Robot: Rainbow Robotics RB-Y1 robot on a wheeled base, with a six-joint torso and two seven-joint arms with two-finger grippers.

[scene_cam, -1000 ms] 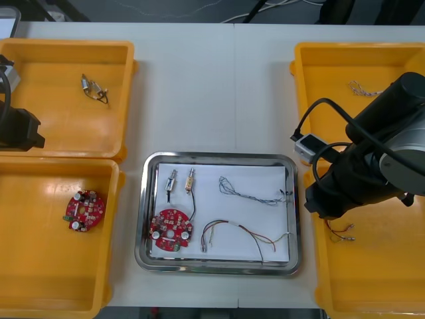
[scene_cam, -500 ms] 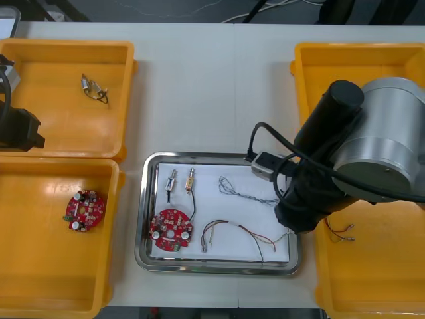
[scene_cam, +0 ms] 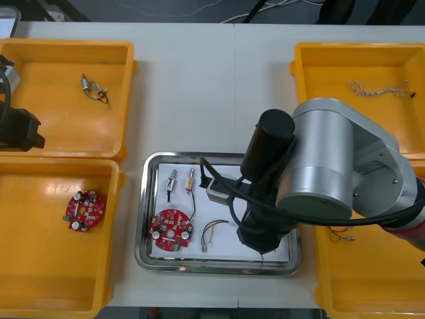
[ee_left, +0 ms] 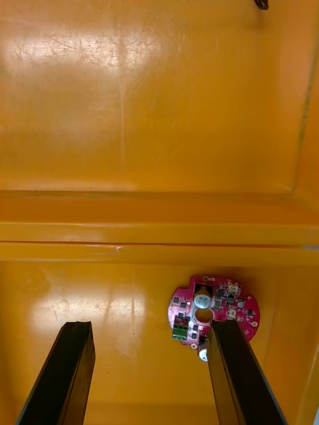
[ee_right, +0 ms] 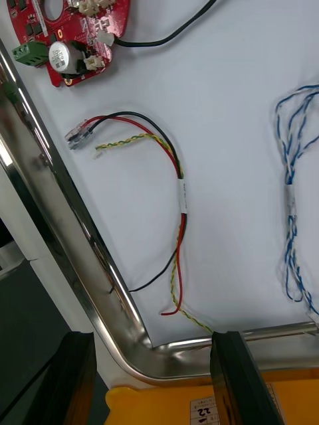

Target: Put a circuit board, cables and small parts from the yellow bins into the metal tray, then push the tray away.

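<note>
Steel-bright at the rim and white inside, a rectangular metal tray [scene_cam: 141, 219] lies mid-table in the front view, between four yellow plastic bins [scene_cam: 66, 50], two at each side. In the tray lie a round red circuit board [scene_cam: 170, 229], two small metal parts [scene_cam: 180, 181] and a red and yellow cable [scene_cam: 214, 231]. The silver right arm [scene_cam: 325, 159] hangs over the tray's right half. The left arm [scene_cam: 16, 126] is parked at the left edge, over the left bins. A second red board [scene_cam: 85, 211] lies in the near-left bin. A thin cable [scene_cam: 340, 232] in the near-right bin looks red and yellow, though it is too small to be sure.

Right wrist view: the right gripper [ee_right: 154, 342] has its black fingers spread wide, holding nothing, above the tray's rounded corner. Beyond them lie the red and yellow cable and a twisted blue and white cable [ee_right: 292, 199].

Left wrist view: the left gripper [ee_left: 149, 329] is spread and empty over the bin floor, with the second red board just beside one finger.
</note>
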